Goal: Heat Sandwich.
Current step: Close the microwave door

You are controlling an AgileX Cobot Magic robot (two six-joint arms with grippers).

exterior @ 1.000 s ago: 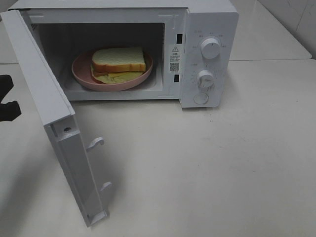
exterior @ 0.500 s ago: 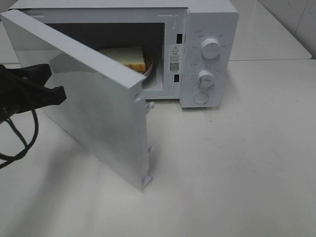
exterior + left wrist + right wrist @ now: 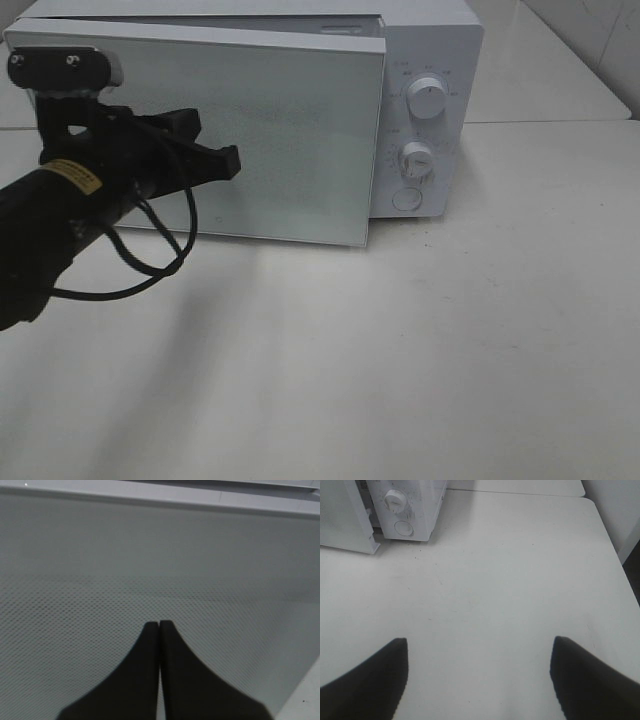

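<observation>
The microwave door (image 3: 280, 140) has swung nearly shut (the sandwich is hidden inside now), pushed by the left gripper (image 3: 230, 160), clenched on nothing. Heating can start soon.

The microwave (image 3: 430, 45) is set at the back of the table (image 3: 450, 350). Its door (image 3: 300, 130) is set across the front, left of two dials (image 3: 427, 98) stacked over a button (image 3: 407, 199). The left fingers (image 3: 215, 160) are laid against the door, near its middle.
</observation>
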